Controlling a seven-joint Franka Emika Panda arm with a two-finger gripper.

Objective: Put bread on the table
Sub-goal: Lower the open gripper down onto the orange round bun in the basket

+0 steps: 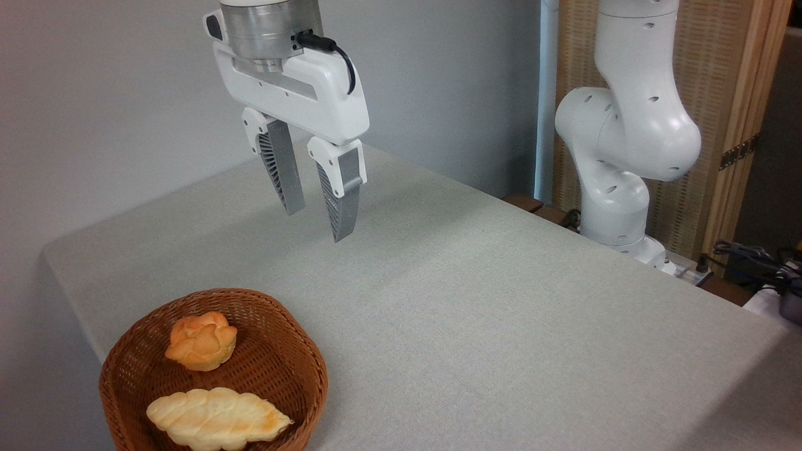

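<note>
The bread (202,340), a small round orange-golden bun with a lobed top, lies in the back part of a brown wicker basket (294,351) at the front left of the table (501,300). My gripper (317,224) hangs open well above the cloth, up and to the right of the basket, with nothing between its ribbed fingers (283,169). It is clearly apart from the bun.
A longer pale braided loaf (216,417) lies in the front of the same basket. The arm's white base (620,156) stands at the table's far right edge, with cables (752,257) and a wooden screen behind it. The table's left corner is near the basket.
</note>
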